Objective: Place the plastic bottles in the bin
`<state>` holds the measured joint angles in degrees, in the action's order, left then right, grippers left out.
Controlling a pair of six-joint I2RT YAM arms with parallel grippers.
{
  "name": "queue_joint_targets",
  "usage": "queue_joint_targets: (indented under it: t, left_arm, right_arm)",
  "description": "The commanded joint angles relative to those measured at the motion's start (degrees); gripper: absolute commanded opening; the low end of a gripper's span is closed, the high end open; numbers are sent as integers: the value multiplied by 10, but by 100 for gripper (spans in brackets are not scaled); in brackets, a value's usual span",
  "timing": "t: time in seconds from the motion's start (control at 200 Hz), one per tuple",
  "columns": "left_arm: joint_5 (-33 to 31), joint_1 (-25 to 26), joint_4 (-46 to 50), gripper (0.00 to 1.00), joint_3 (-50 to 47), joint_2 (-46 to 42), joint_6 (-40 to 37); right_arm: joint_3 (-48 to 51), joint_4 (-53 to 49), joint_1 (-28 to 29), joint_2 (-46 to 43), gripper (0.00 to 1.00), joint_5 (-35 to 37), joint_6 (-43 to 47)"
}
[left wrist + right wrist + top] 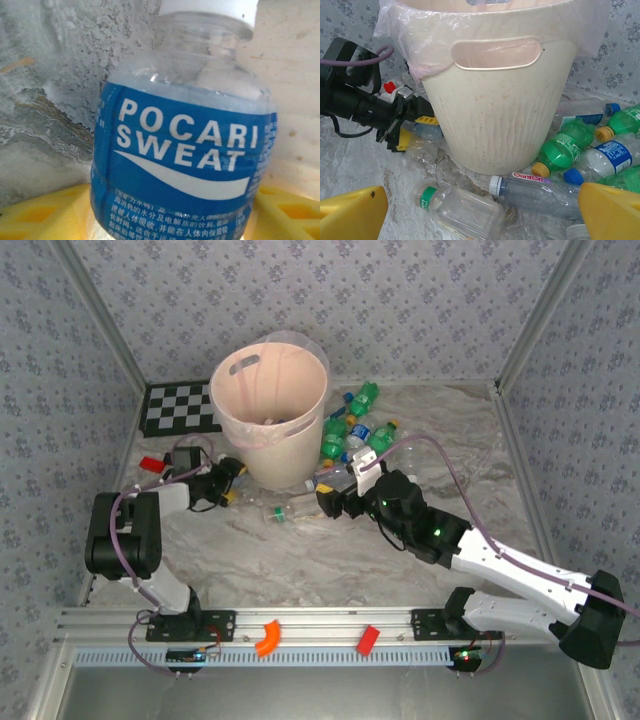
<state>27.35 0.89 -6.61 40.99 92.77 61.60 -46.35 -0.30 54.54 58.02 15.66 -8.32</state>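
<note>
Clear plastic with a blue label: the Pocari bottle [185, 160] sits between the yellow fingers [40, 212] of the left gripper [232, 485], cap pointing away from the wrist. The bin [295, 100] wall is just beyond it to the right. Pads flank the bottle on both sides, but I cannot tell whether they are pressing it.

To do this grasp well, I would squeeze on the labelled body, firmly enough that the thin wall cannot slip. Then lift straight up before swinging toward the bin, since the wall is so close. The loose liner over the rim looks likely to snag, so release well above the opening.

The left wrist view gives the label and how the bottle sits between the pads. The top view adds that this gripper is down at the bin's foot, so the rim is a long climb above it.

The right wrist view shows the right gripper [480, 210] spread wide with nothing held. A clear bottle [455, 207] lies just ahead of it, and a green bottle [562, 150] lies further ahead to the right, beside the bin. From here the left gripper appears side-on, ahead to the left, low against the bin's base.
</note>
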Motion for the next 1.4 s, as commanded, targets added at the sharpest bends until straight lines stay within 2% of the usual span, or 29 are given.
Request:
queue_joint_targets:
  t: [0.0,0.09,0.385,0.69,0.88,1.184,1.394]
  left_arm:
    - [-21,-1,36,67,9,-36,-19]
    - [-28,-7,56,63,9,-61,-28]
    - [-48,-32,141,64,26,-161,-56]
    - [-107,-35,288,65,126,-285,-120]
    - [-127,-35,324,65,180,-338,-145]
    - [-77,-29,314,65,289,-335,-115]
    - [-95,12,313,65,366,-293,-129]
  right_arm:
    - [-21,-7,3,-7,99,13,-10]
    - [-21,-7,3,-7,100,15,-12]
    - [-26,-8,4,-7,100,13,-16]
    - [-26,-1,7,-10,99,11,-20]
    - [-31,-3,12,-6,99,10,-20]
    - [-21,8,19,-12,99,14,-20]
    - [-24,-8,22,-26,99,22,-20]
